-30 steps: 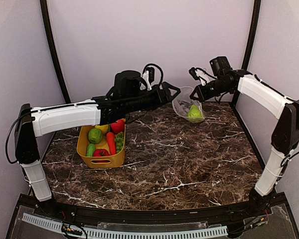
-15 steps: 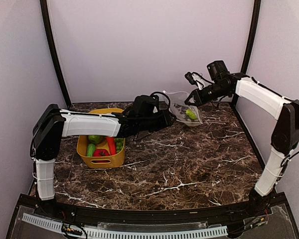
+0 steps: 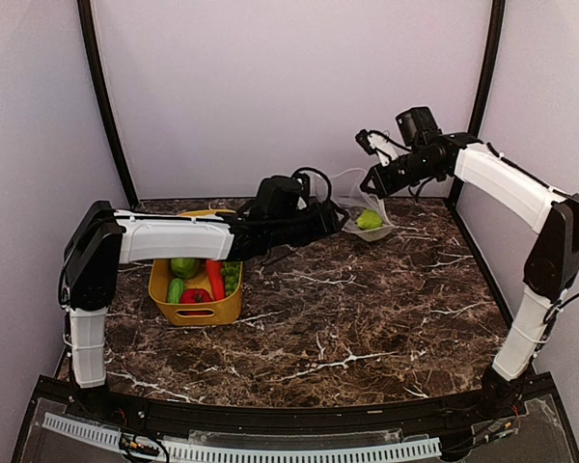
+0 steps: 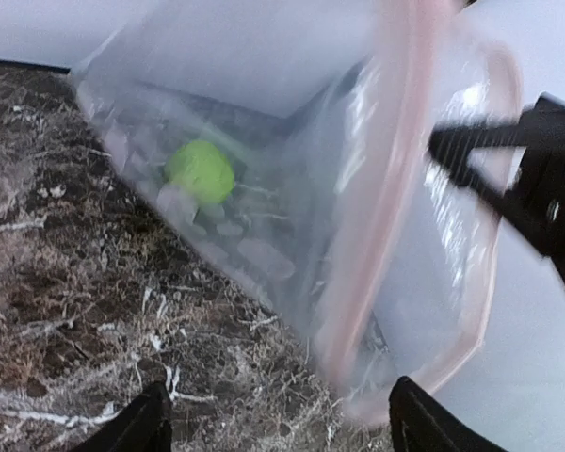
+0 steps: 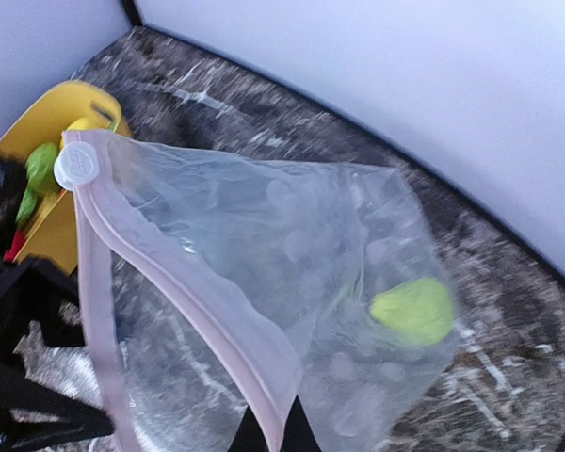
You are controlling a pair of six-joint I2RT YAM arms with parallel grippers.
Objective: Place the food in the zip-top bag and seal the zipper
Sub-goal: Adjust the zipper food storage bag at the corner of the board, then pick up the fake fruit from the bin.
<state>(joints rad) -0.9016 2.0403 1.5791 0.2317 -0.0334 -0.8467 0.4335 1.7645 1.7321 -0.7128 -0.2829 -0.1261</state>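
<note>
Bag (image 3: 363,204) mouth faces left, bottom on far-right surface (image 3: 367,309); right gripper (image 3: 373,182) pinches zipper (image 5: 179,292); left gripper (image 4: 284,424) wide, empty.

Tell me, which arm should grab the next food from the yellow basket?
Left. The left fingers are open and empty, with the basket on that side. The right fingers are busy pinching the bag open.

The zip-top bag (image 5: 292,245) was clear, crinkly plastic; the table (image 3: 367,318) glossy dark marble-look; the basket (image 3: 188,314) smooth yellow plastic.
</note>
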